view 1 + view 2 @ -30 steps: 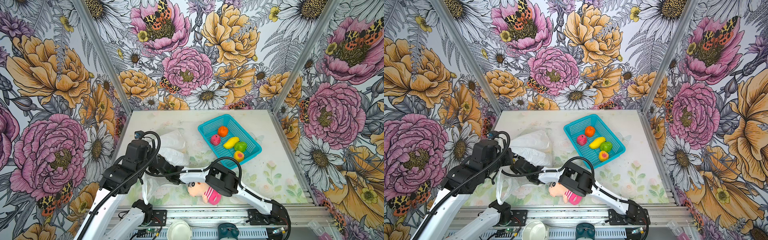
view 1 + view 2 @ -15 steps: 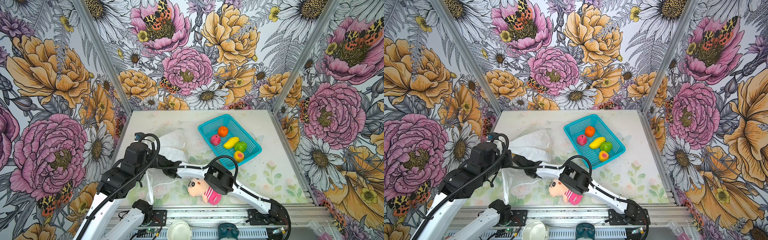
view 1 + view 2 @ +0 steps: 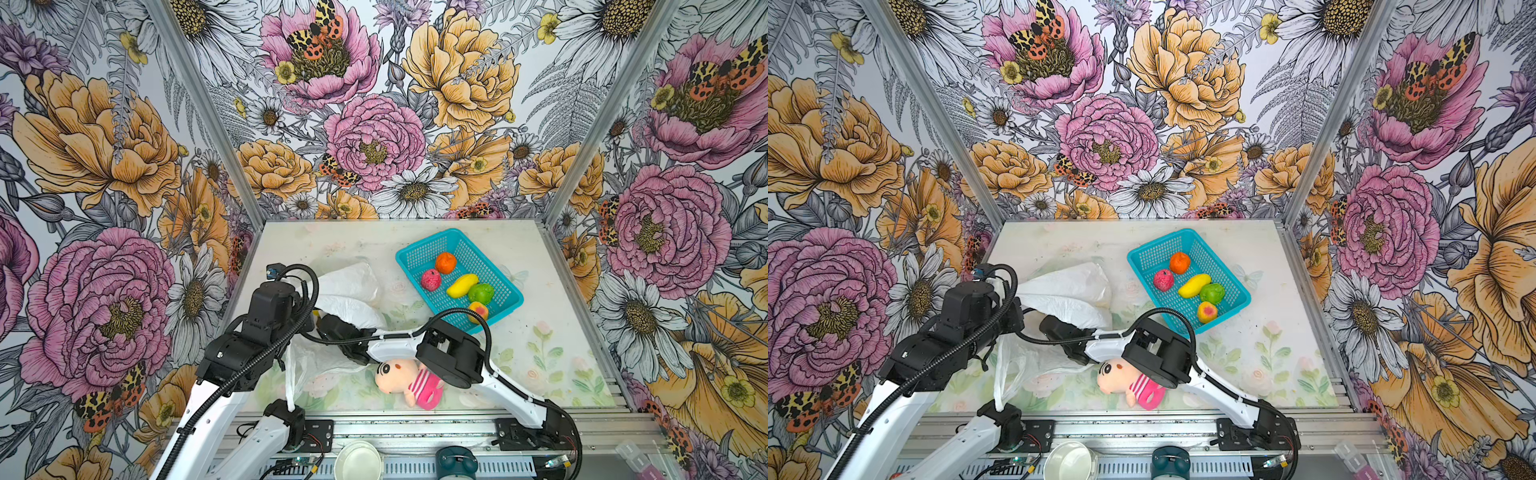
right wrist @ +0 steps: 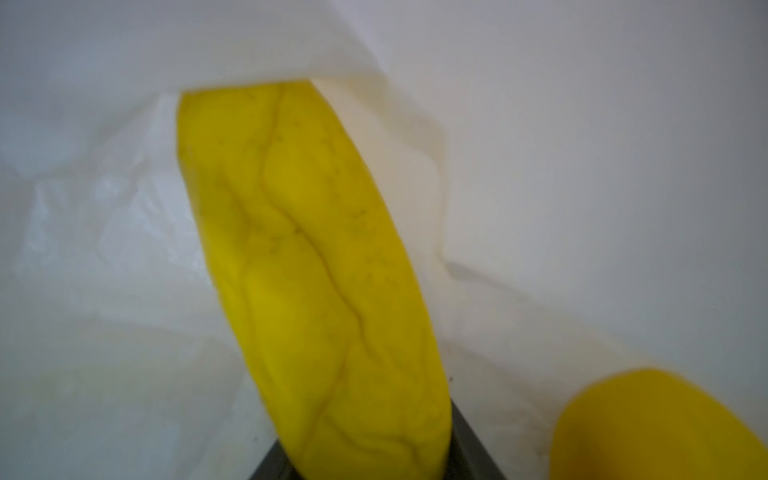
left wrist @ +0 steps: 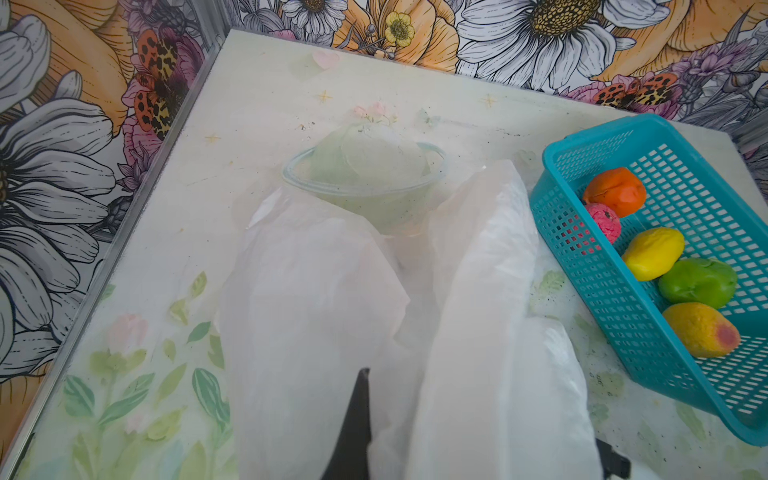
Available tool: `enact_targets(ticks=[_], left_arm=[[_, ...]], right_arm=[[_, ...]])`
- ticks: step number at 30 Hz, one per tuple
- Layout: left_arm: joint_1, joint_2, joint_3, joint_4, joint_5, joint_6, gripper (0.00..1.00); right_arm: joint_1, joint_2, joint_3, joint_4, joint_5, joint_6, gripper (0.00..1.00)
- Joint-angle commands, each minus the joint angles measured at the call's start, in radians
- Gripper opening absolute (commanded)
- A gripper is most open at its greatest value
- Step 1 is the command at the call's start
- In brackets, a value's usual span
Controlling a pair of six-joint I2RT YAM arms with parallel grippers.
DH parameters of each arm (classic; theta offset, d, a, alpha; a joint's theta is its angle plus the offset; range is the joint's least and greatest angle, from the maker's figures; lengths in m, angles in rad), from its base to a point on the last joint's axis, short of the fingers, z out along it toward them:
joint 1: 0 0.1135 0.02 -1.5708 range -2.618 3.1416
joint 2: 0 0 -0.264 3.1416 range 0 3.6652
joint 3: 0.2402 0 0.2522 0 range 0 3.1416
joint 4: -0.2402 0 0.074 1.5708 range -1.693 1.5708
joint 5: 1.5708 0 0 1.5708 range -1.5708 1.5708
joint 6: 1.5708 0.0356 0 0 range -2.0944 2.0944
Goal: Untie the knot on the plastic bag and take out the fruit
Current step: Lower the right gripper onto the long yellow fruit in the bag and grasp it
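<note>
We can read no writing, label, brand or number in any view. The walls (image 3: 374,137) carry only printed flowers and moths, and the table (image 3: 540,266) only faint blossoms. The bag (image 3: 353,282), basket (image 3: 419,257) and doll (image 3: 395,374) show no lettering.

Around the right claw (image 4: 361,465) the plastic bag (image 3: 353,286) looked thin, crinkled and translucent. The long yellow fruit (image 4: 311,270) between its jaws seemed creased, speckled, fairly matt.
</note>
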Motion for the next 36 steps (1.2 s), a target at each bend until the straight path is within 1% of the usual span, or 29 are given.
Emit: enact_targets(ticks=[1, 3, 8, 14, 17, 22, 24, 27, 29, 32, 36], left_arm=[[0.012, 0.001, -0.005, 0.029, -0.014, -0.006, 0.00], [0.012, -0.002, -0.005, 0.031, -0.012, -0.006, 0.00], [0.011, -0.003, -0.005, 0.031, -0.011, -0.005, 0.00], [0.007, -0.011, -0.005, 0.031, -0.012, -0.006, 0.00], [0.007, -0.011, -0.005, 0.031, -0.012, -0.006, 0.00], [0.003, -0.019, -0.006, 0.031, -0.015, -0.008, 0.00], [0.003, -0.019, -0.007, 0.031, -0.015, -0.008, 0.00], [0.004, -0.019, -0.006, 0.032, -0.015, -0.008, 0.00], [0.003, -0.022, -0.007, 0.031, -0.017, -0.008, 0.00], [0.003, -0.023, -0.006, 0.031, -0.020, -0.008, 0.00], [0.009, -0.013, -0.005, 0.030, -0.018, -0.008, 0.00]], right_arm=[[0.012, -0.061, -0.056, 0.159, -0.053, -0.056, 0.61], [0.015, -0.045, -0.033, 0.146, -0.039, -0.066, 0.69], [0.013, 0.023, 0.066, 0.076, -0.041, -0.073, 0.84], [0.015, 0.098, 0.210, -0.039, -0.042, -0.114, 0.95], [0.016, 0.139, 0.277, -0.081, -0.036, -0.128, 0.96], [0.009, 0.218, 0.425, -0.212, -0.028, -0.133, 0.88], [0.004, 0.252, 0.477, -0.259, -0.027, -0.122, 0.87], [-0.004, 0.279, 0.508, -0.280, -0.028, -0.109, 0.85], [-0.007, 0.278, 0.509, -0.286, -0.029, -0.107, 0.80], [-0.007, 0.254, 0.501, -0.301, -0.025, -0.109, 0.67], [-0.003, 0.180, 0.427, -0.277, -0.027, -0.113, 0.52]])
